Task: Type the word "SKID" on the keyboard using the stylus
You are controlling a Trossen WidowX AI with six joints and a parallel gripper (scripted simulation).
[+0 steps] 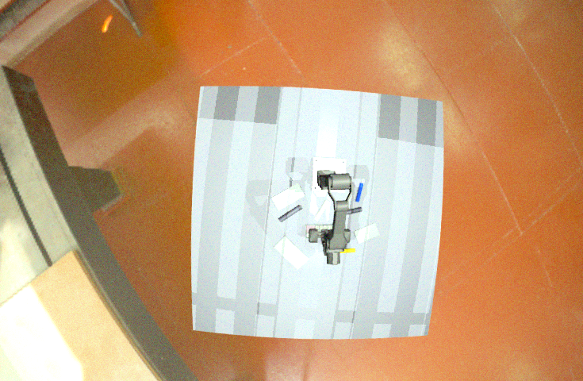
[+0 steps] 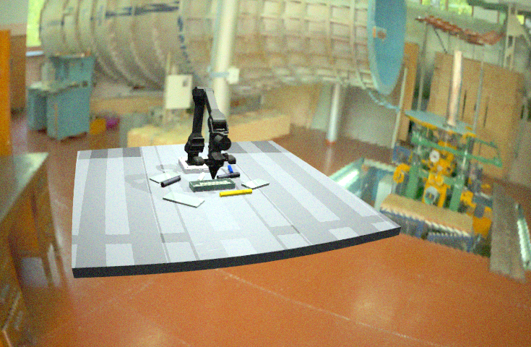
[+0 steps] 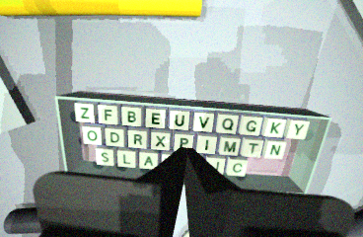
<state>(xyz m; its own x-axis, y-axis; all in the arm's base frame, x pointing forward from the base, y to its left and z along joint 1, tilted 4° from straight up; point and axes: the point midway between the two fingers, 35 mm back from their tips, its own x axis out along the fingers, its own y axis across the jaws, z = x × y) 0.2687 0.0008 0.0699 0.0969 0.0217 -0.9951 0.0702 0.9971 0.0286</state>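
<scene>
Hovering low over the keyboard (image 3: 189, 143), the tool (image 3: 185, 160) has its two fingers pressed together with nothing between them. The yellow stylus (image 2: 235, 192) lies on the tabletop (image 2: 122, 228), just beside the front edge of the keyboard, apart from the tool. In the wrist view the same stylus shows only as a yellow bar at the top edge, beyond the keyboard.

The main risk, in my judgement, is that typing starts without the stylus. The closed fingertips are narrower than one key, but an off-centre press could still push down two neighbours together, for example A and the hidden key beside it. The task also asks to keep hold of the stylus, and that cannot be met while it rests on the tabletop.

A second risk is in the pick itself. The stylus is round and thin, so it may roll away if one finger touches it first. It lies close to the keyboard, so a spread finger could strike the keyboard's edge and shift it.

Other pen-like things are near: a blue pen (image 2: 230, 168) and a dark marker (image 2: 170, 181). Taking one of them by mistake is possible.

The key layout is scrambled, so S, K, I and D must be found by reading, not by habit.
</scene>
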